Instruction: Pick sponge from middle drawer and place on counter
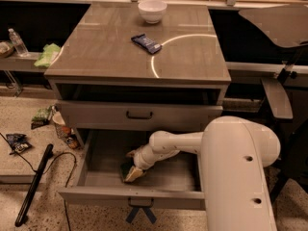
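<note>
The middle drawer [86,163] is pulled open at the bottom of the cabinet, with a dark ribbon [140,211] hanging at its front. The sponge [126,169], dark green over yellow, lies on the drawer floor near the front, left of centre. My gripper [135,168] reaches down into the drawer from the right and sits right at the sponge, covering part of it. My white arm [236,177] fills the lower right. The counter [106,57] is the glossy grey-brown cabinet top with a curved light streak.
A dark blue snack wrapper [147,43] and a white bowl [152,9] sit on the counter. The upper drawer with a black handle [139,114] is closed. A light green cloth [48,54] and a bottle [18,42] lie at the left. A black stick [33,186], a cable and wrappers [17,141] lie on the floor.
</note>
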